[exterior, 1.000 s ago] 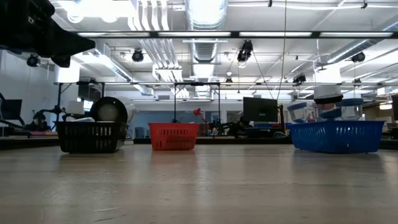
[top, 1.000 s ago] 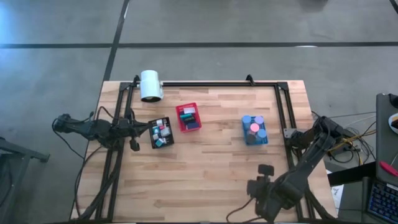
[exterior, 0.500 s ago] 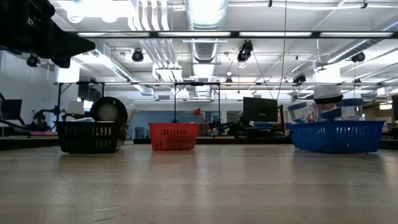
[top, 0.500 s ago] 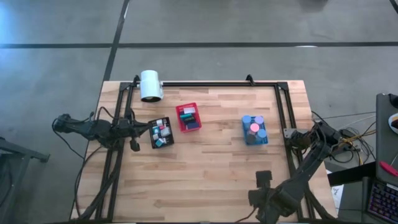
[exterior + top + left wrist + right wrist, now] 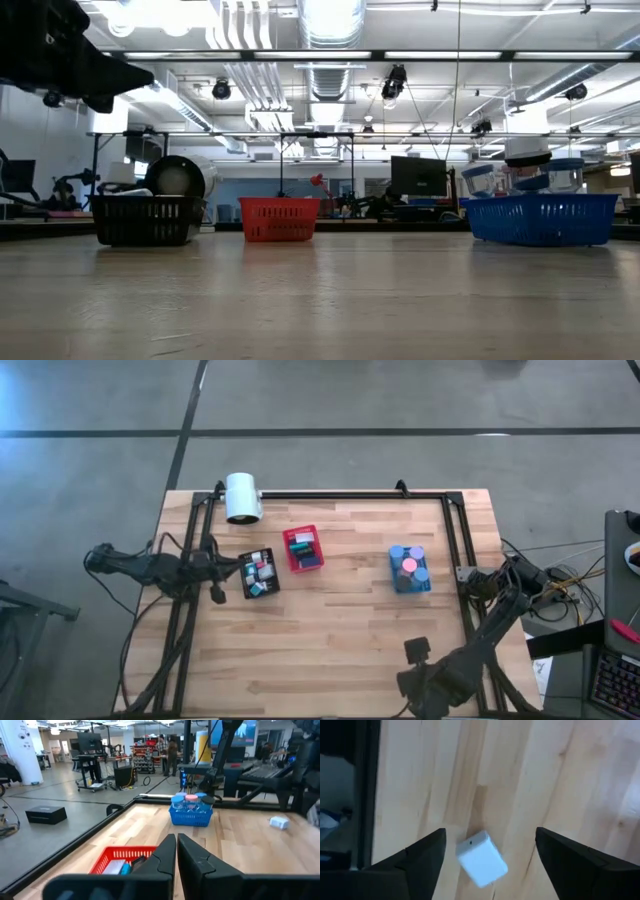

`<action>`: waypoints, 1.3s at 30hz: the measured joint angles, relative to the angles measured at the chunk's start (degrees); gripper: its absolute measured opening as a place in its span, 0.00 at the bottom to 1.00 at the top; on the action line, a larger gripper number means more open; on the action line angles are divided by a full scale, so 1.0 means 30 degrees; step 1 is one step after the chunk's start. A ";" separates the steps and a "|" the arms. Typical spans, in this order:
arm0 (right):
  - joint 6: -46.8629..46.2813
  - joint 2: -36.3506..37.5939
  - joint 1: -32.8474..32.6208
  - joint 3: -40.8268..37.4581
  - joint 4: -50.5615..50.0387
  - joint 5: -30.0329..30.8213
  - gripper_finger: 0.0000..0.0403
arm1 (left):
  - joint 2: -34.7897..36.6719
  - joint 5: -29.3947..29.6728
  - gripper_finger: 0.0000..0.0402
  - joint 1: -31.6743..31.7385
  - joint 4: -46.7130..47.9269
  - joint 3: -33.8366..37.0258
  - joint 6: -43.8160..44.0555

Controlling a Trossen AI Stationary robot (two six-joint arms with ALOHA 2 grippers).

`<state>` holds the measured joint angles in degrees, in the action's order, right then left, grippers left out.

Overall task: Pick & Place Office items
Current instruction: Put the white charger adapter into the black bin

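Observation:
A small white block (image 5: 481,857) lies flat on the wooden table near its front right; it also shows far off in the left wrist view (image 5: 278,822). My right gripper (image 5: 490,835) points down over it, open, one finger on each side and clear of it. In the high view the right arm (image 5: 430,680) hides the block. Other office items lie in the black bin (image 5: 260,573), the red bin (image 5: 303,549) and the blue bin (image 5: 409,568). My left gripper (image 5: 176,851) is shut with nothing between its fingers. It waits level at the table's left, beside the black bin.
A big white cylinder (image 5: 241,497) lies at the far left. A black frame rail (image 5: 455,540) runs along the table's right side, close to the right arm. Bare wood (image 5: 330,640) stretches between the bins and the near edge.
My right hand has gone down and a little toward the table's near edge, and it has rolled about its own axis. The bins and my left arm have kept still.

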<state>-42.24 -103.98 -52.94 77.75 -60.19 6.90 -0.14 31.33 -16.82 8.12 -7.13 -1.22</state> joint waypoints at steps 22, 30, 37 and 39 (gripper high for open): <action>0.2389 0.0000 -0.0150 -0.5019 0.3943 -0.1903 0.81 | 0.0000 0.0005 0.05 0.0000 -0.0900 0.0334 -0.0497; 0.2522 0.0131 0.0104 -0.5993 0.5269 -0.2850 0.76 | 0.0000 0.0002 0.05 -0.0002 -0.0852 0.0327 -0.0455; 0.2965 0.0091 0.0975 -0.6088 0.5706 -0.3489 0.52 | 0.0000 0.0000 0.05 0.0000 -0.0852 0.0319 -0.0455; 0.3653 0.0051 0.1602 -0.5773 0.5844 -0.3556 0.44 | 0.0000 0.0000 0.05 0.0000 -0.0852 0.0319 -0.0449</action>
<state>-31.28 -103.83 -48.13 60.43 -42.66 -3.77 -0.14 31.33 -16.82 5.56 -6.17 -2.57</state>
